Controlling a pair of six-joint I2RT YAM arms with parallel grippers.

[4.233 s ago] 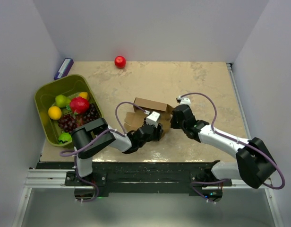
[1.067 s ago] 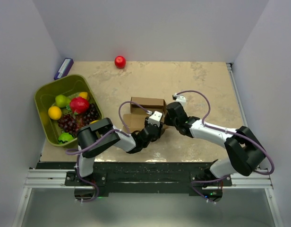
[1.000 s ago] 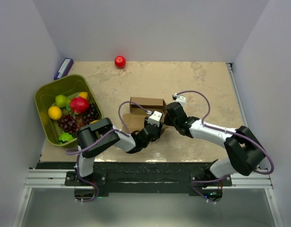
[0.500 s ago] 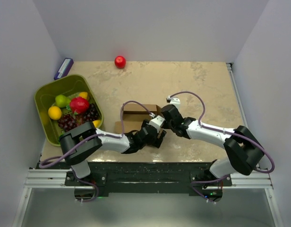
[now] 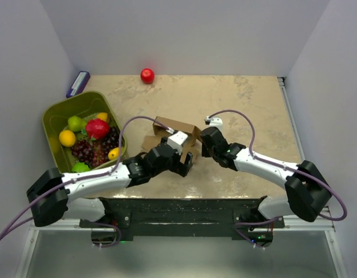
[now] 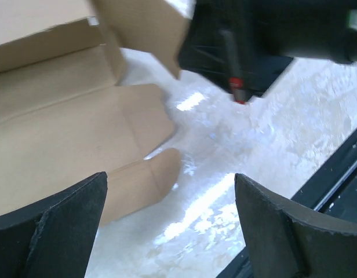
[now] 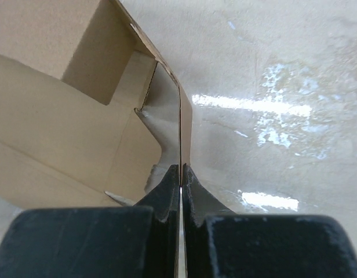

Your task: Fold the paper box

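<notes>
the paper box [image 5: 174, 131] sat near the middle of the table [image 5: 242, 98], only part raised: one wall stood up on its twelve o'clock side and the flaps lay flat toward six. my right gripper [image 7: 181, 169] was clamped on the thin edge of a side flap at the box's three o'clock end, cardboard pinched between the fingers. my left gripper [image 6: 170, 191] hung over the six o'clock flaps with its jaws wide apart, holding nothing (a rounded tab lay just beneath it).

with one pinch point only, i judged a pull toward three could drag the whole box or crease the flap off its score line. the standing wall had nothing bracing it and could sag back.

the table's near edge ran close at six o'clock, so there was little room to slide that way. the green bin [image 5: 54, 124] crowded nine. bare table lay from twelve round to three, with the red ball [image 5: 147, 75] well apart at eleven.
</notes>
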